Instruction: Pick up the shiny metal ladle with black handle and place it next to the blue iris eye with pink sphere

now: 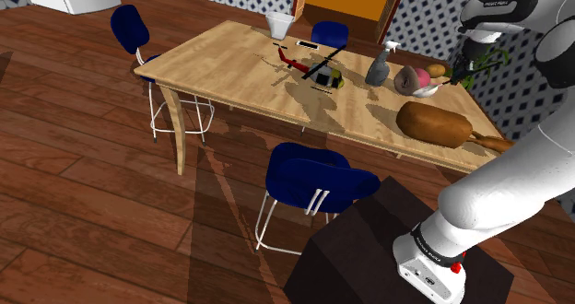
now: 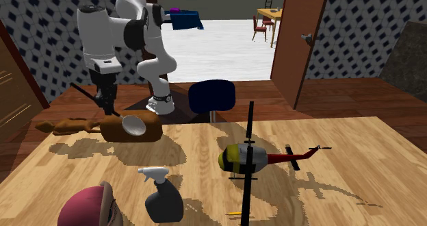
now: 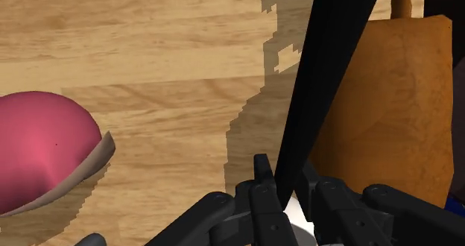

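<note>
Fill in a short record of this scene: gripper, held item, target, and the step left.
gripper: shut on the ladle
ladle: black handle between the fingers, near the brown wooden roller
pink sphere: on the table, beside the spray bottle
step left: set the ladle next to the pink sphere

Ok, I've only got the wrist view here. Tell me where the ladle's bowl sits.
Observer: In the second exterior view the bowl of the ladle overlaps the big brown piece on the table; I cannot tell whether they touch.
Operator: Now name what stands next to the pink eye.
Observer: A dark spray bottle stands upright beside the eye, between it and a toy helicopter.
</note>
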Motion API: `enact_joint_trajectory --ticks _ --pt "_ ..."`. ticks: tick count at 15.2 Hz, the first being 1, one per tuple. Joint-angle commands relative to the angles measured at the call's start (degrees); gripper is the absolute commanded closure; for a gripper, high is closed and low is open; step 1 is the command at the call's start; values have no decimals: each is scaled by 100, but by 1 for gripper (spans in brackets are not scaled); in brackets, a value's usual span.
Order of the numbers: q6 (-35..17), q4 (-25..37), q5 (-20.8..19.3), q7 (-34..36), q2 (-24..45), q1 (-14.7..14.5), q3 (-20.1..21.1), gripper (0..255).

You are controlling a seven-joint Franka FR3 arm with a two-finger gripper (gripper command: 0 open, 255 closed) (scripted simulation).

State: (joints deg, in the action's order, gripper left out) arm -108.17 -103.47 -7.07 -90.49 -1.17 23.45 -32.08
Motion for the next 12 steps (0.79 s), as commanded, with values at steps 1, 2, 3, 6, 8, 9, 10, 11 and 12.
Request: enact_joint_trajectory --ticks 1,2,3,6,8,9,10,11,12 --pt "-15 124 101 -314 127 134 -145 255" --pt "-21 204 167 -481 210 208 -222 255" --pt "-23 291 240 -651 300 288 -296 255" --pt "-175 258 339 -854 426 396 -381 255" --pt "-327 113 340 -846 434 397 -381 255" --pt "-403 42 342 -842 441 398 -381 255" --pt "-479 -27 346 -840 449 399 -381 255" --pt "-554 -94 350 -838 458 400 -382 255" --pt "-629 -160 355 -837 469 402 -382 255"
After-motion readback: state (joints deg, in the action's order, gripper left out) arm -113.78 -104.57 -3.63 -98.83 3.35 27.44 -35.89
